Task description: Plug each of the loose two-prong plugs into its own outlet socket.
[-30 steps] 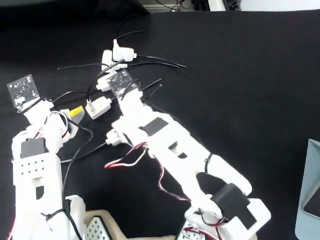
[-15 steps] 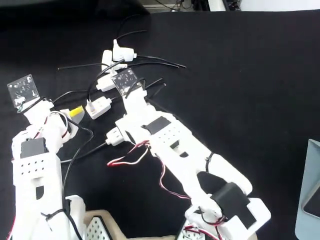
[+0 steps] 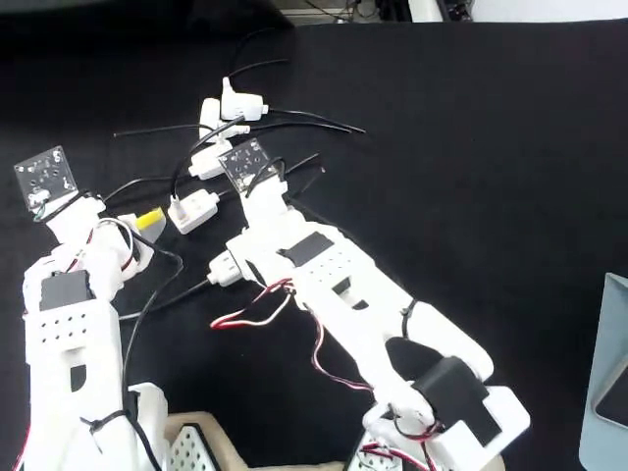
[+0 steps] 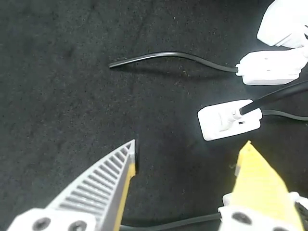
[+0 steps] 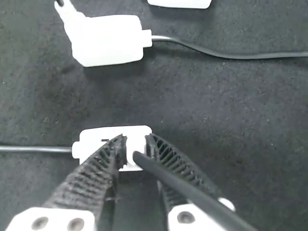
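Note:
My right gripper has its black fingers shut on a white plug, with the plug's black cord running out between them. A white socket with a plug in it lies just beyond, its cord leading off sideways. In the high view, the right arm's wrist covers that spot among the white plugs and sockets. My left gripper is open above bare cloth, holding nothing. A white socket block with a black cord in it lies just past its yellow finger.
More white plugs and loose black cords lie at the back left of the black cloth. A white socket rests beside the right arm. A grey-blue container stands at the right edge.
The right arm's wrist has shifted slightly to the right over the cluster of plugs. The left arm has kept still.

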You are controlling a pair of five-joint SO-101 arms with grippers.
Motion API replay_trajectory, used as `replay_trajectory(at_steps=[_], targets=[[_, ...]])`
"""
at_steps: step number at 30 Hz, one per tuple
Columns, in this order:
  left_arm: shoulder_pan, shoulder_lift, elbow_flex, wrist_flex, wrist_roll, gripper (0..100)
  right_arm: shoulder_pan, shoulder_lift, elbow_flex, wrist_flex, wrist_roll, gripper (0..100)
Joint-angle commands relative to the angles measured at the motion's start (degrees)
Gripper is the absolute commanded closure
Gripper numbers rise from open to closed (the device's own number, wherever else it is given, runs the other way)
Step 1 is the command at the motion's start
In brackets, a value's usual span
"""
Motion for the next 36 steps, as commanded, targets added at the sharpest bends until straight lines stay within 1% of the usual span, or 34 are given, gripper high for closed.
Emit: replay_trajectory(at_steps=[1, 10, 16, 24, 26, 30, 31, 33, 36], targets=[[-0.48, -1.32, -0.31, -0.70, 0.18, 67, -0.53, 3.21, -0.57, -2.99, 0.18, 98.6], [-0.57, -1.32, -0.31, -0.79, 0.18, 67, -0.62, 3.56, 0.13, -2.55, 0.53, 98.6], [-0.57, -1.32, -0.31, -0.88, 0.18, 67, -0.88, 6.37, 0.57, -3.08, 8.35, 98.6], [-0.40, -1.49, -0.31, -0.79, 0.09, 67, -0.88, 9.10, -2.33, -2.64, 12.57, 98.2], [-0.40, -1.85, -0.31, -0.70, 0.09, 67, -0.88, 8.40, -2.95, -2.37, 12.57, 94.6], [-0.57, -1.93, -0.40, -0.88, 0.09, 67, -0.97, 3.30, -6.64, 5.98, 12.40, 78.0], [-0.57, -1.93, -0.57, -0.88, 0.09, 67, -1.05, 1.54, -7.78, 8.70, 12.40, 75.5], [-0.22, -1.93, -0.92, -0.70, 0.00, 67, -1.93, -2.24, -10.68, 13.80, 12.40, 75.1], [-0.13, -1.93, -1.36, -0.70, -1.41, 67, -2.55, -8.04, -15.08, 20.57, 12.31, 80.0]])
